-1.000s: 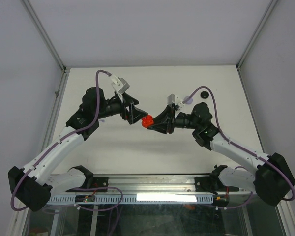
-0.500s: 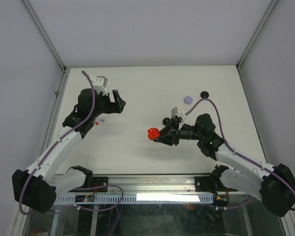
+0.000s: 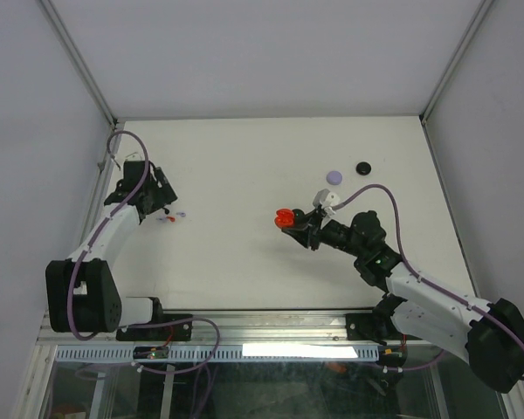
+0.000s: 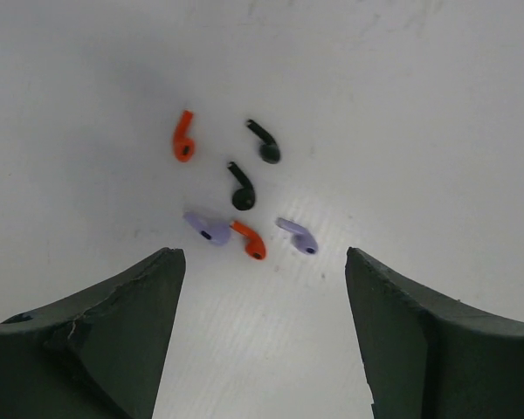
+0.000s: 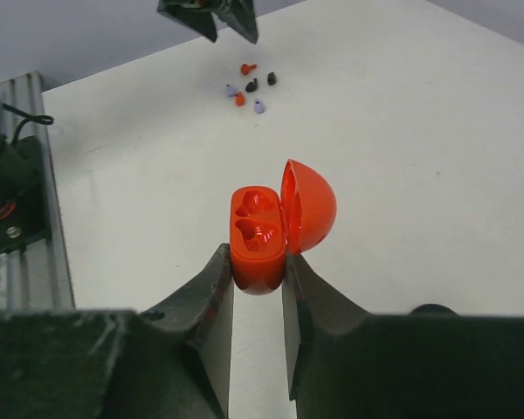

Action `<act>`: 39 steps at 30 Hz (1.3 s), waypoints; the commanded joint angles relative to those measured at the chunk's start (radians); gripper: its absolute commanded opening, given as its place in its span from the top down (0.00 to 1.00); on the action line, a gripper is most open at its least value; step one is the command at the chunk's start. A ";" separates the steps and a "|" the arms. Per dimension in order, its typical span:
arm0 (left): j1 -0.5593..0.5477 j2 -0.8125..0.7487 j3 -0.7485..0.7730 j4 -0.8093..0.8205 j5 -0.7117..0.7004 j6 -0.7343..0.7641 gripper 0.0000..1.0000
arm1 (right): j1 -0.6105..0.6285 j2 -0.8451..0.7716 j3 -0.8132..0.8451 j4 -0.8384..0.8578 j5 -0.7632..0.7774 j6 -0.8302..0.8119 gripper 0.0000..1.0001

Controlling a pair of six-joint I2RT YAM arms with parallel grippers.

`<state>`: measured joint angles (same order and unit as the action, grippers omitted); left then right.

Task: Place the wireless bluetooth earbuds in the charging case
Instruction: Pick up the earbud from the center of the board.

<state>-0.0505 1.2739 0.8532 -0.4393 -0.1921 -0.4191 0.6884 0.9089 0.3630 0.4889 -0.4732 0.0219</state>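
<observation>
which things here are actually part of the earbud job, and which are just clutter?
In the job:
- orange case, lid open, clamped in the right pincer
- orange earbuds, on the table below the open left pincer

Probably just lying about, since the colours don't match the held case:
- black earbuds
- purple earbuds
- purple case
- black case

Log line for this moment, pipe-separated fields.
left gripper: open near six loose earbuds | right gripper: shut on case | case: lid open, both slots empty
</observation>
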 commanded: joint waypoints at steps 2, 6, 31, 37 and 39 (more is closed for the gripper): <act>0.113 0.121 0.062 0.020 0.017 0.006 0.27 | 0.000 -0.044 -0.006 0.073 0.160 -0.059 0.99; 0.121 0.180 0.105 -0.008 0.091 0.045 0.32 | 0.000 -0.051 -0.013 0.081 0.164 -0.060 0.99; 0.099 0.329 0.079 -0.019 0.202 -0.032 0.60 | 0.000 -0.034 -0.018 0.104 0.151 -0.053 0.99; 0.081 0.334 0.075 -0.041 0.209 -0.013 0.72 | 0.001 -0.041 -0.020 0.103 0.149 -0.051 0.99; 0.068 0.322 0.071 -0.061 0.225 -0.006 0.76 | 0.000 -0.047 -0.021 0.102 0.148 -0.049 0.99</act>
<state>0.0433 1.6127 0.9035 -0.4816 -0.0109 -0.4385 0.6880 0.8829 0.3454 0.5270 -0.3298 -0.0208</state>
